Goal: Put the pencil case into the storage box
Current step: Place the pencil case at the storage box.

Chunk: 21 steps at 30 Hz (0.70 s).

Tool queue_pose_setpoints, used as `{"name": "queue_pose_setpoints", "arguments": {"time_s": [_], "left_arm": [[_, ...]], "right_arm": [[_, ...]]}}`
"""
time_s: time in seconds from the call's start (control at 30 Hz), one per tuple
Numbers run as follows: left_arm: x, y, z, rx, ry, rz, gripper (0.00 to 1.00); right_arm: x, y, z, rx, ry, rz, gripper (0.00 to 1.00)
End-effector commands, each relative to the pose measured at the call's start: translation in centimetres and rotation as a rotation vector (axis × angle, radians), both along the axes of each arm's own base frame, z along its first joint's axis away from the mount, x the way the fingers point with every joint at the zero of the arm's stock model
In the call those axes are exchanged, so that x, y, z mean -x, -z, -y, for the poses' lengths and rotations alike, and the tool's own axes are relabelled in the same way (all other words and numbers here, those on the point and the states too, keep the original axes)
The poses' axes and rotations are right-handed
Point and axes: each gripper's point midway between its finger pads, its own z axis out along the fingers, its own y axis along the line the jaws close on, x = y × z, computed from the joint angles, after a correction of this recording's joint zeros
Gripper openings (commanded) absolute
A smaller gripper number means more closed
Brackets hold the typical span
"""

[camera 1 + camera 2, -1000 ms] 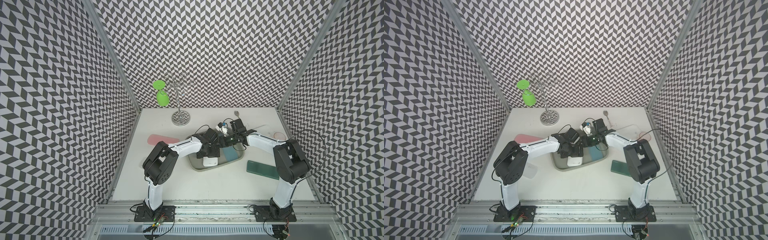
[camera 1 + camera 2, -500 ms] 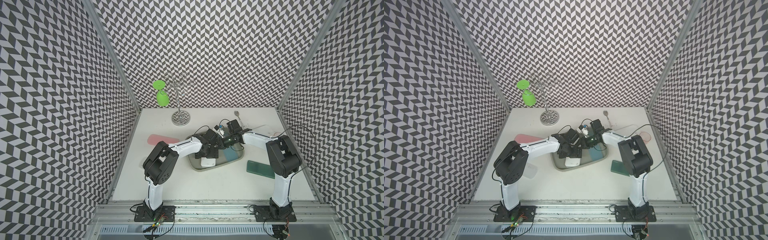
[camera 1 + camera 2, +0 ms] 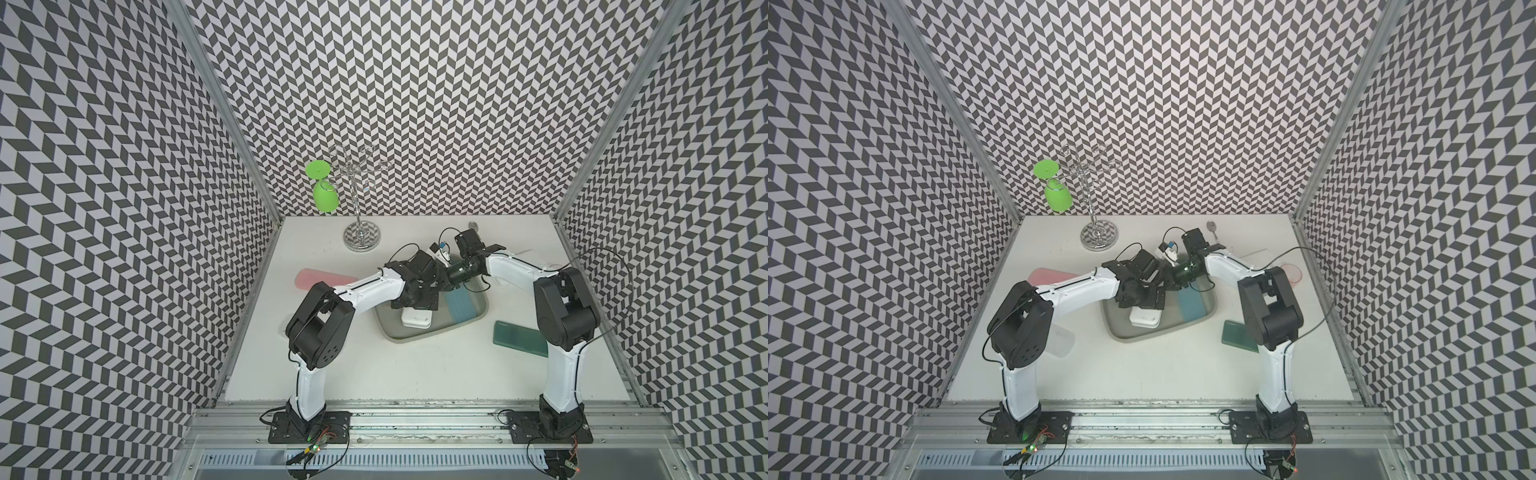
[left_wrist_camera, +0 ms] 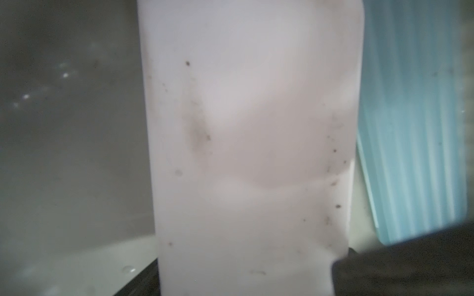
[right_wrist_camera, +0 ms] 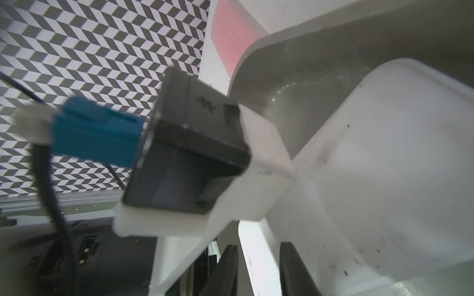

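Right now the right gripper (image 5: 257, 252) is seen drawn in narrow, its dark fingers (image 5: 229, 269) clamped on the thin end edge of the white pencil case (image 5: 384, 166). Over the same case the left gripper (image 3: 415, 305) is held with its jaws spread wide, one to each side of the case. Whether the plastic is being pressed cannot be told from the blurred left wrist view. And the case itself is found inside the storage box (image 3: 1169, 323), with a blue ribbed case (image 3: 461, 305) laid just beside it in the same grey tub. Out on the white table (image 3: 415, 374), a pink case (image 3: 324, 278) is seen to the left of the box and a dark green case (image 3: 519, 338) to the right, both apart from the grippers.
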Motion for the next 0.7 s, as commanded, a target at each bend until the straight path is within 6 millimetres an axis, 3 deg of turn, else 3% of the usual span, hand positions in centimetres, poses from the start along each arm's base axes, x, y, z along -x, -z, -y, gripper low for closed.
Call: {"name": "queue_pose_setpoints", "arguments": {"time_s": [0.0,0.13,0.2,0.37,0.5,0.67], "left_arm": [[0.4,-6.2,2.7,0.116,0.133,0.098,1.0],[0.6,-3.1,1.0,-0.065,0.137,0.059,1.0],[0.4,-3.9,0.6,-0.143,0.141,0.111,1.0],[0.3,-6.2,0.5,-0.123,0.121,0.178,1.0],[0.6,-6.1,-0.4,-0.135,0.081,0.181,1.0],[1.0,-5.4,-1.5,-0.107,0.022,0.165,1.0]], "right_arm": [[-3.0,1.3,3.2,0.114,0.102,0.079,0.33],[-2.0,0.1,3.0,0.074,0.097,0.055,0.36],[-1.4,0.0,3.1,0.065,0.094,0.043,0.37],[-0.1,-0.1,3.0,0.042,0.073,0.017,0.37],[0.0,0.0,2.8,0.039,0.065,0.017,0.37],[-1.2,0.0,2.3,0.036,0.07,0.034,0.38]]}}
